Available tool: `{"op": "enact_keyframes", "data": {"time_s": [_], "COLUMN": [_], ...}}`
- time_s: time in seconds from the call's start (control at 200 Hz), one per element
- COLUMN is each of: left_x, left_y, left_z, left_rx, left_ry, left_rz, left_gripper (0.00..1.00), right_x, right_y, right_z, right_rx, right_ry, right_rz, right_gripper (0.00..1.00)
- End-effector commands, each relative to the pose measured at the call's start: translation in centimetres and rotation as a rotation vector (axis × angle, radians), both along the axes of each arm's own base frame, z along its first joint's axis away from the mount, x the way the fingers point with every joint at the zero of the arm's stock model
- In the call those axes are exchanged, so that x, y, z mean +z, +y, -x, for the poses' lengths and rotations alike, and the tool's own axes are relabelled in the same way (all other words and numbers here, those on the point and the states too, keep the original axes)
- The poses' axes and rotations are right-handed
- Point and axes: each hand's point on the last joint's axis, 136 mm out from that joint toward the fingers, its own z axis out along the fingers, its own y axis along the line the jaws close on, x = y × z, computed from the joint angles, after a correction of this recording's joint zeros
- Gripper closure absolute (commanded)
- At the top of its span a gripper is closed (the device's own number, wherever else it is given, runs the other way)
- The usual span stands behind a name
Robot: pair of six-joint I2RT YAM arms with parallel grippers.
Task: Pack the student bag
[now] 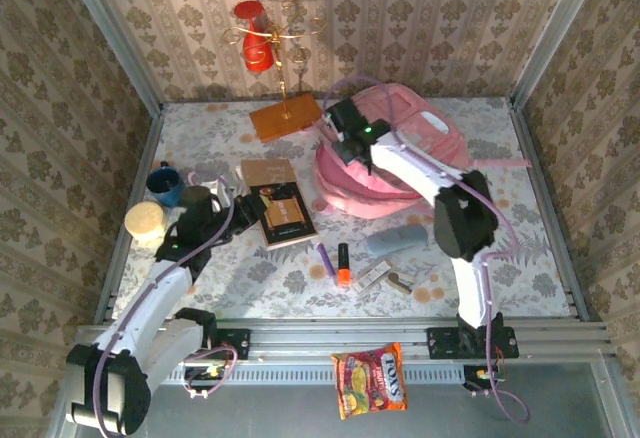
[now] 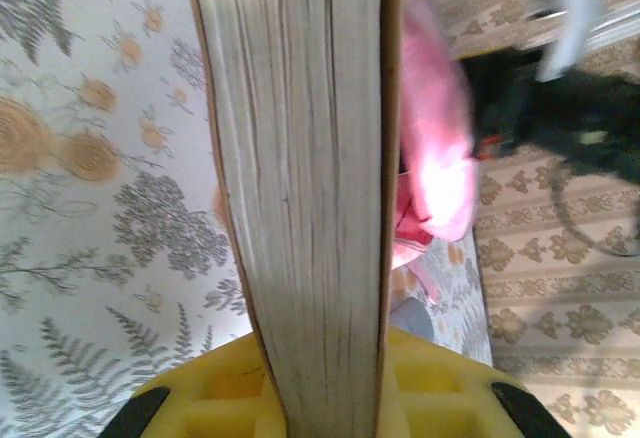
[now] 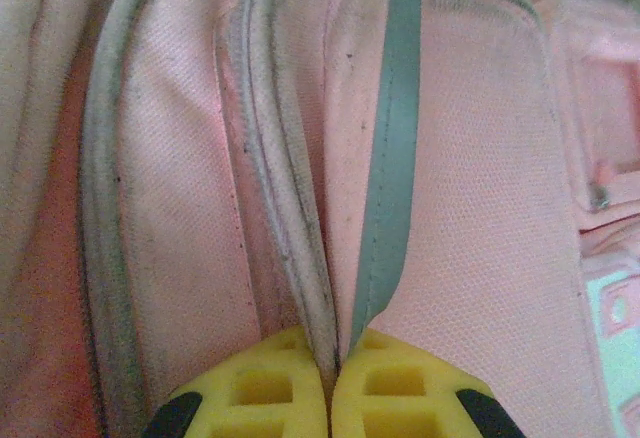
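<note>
A floral-clothed table (image 1: pixel 520 248) carries a pink backpack (image 1: pixel 440 143) at the back right, an orange stand base (image 1: pixel 285 116), a blue mug (image 1: pixel 165 184), a cream jar (image 1: pixel 145 221), a brown and black book (image 1: pixel 268 172), a purple marker (image 1: pixel 326 258), an orange highlighter (image 1: pixel 343 264) and a grey pouch (image 1: pixel 395 239).

Worktop (image 1: pixel 545 248) bare along right edge: clear lane. Orange marker (image 1: pixel 343 264) and pouch (image 1: pixel 396 238) clutter front centre; student bag (image 1: pixel 365 196) blocks far centre; mug (image 1: pixel 165 184), jar (image 1: pixel 145 221) crowd left edge.

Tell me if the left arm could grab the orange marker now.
Probably not yet: the left end effector is shut on a book, though the orange marker lies uncovered.
</note>
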Motion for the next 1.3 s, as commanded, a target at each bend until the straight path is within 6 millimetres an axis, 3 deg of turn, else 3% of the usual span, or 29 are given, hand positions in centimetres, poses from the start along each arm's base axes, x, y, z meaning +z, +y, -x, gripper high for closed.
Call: {"op": "enact_keyframes", "data": {"time_s": [0.0,0.165,0.275,0.29,0.365,0.725,0.835,0.905,1.0,1.105,1.3], "left_x": [5.5,6.3,5.6,5.6,5.4,2.2,0.9,-0.5,-2.3,-2.3,-1.4], "left_y": [-1.9,-5.1,-6.6,-7.7,-9.4,-16.4,-18.6,-19.2,-18.6,-16.4,-10.2], "left_z": [-1.8,-3.5,-5.5,-5.2,-6.4,-15.6,-18.1,-19.2,-19.0,-17.2,-10.1], "left_rx": [0.003,-0.026,-0.018,-0.045,-0.06,-0.022,0.011,0.011,0.005,-0.011,-0.023], "left_ry": [-0.114,-0.083,-0.029,-0.025,-0.012,0.0,-0.036,-0.019,0.012,0.011,-0.003], "left_rz": [0.117,0.111,0.118,0.125,0.14,0.218,0.194,0.179,0.133,0.086,0.051], "left_gripper": [1.0,1.0,1.0,1.0,1.0,1.0,0.88,0.73,0.53,0.42,0.34], "right_x": [11.2,13.8,15.3,15.5,15.8,16.1,16.0,15.8,15.3,14.7,12.0], "right_y": [1.2,0.9,1.0,1.1,1.3,3.5,4.2,4.3,3.9,3.0,2.4], "right_z": [1.4,2.0,2.2,2.2,2.0,1.2,1.0,1.0,0.7,0.5,0.3], "right_rx": [0.096,0.122,0.136,0.136,0.14,0.182,0.193,0.192,0.178,0.157,0.13], "right_ry": [-0.117,-0.053,-0.043,-0.044,-0.038,-0.002,0.016,0.024,0.027,0.029,0.06], "right_rz": [-0.273,-0.415,-0.501,-0.51,-0.555,-0.706,-0.746,-0.751,-0.73,-0.716,-0.688], "right_gripper": [1.0,1.0,1.0,1.0,1.0,1.0,1.0,1.0,1.0,1.0,1.0]}}
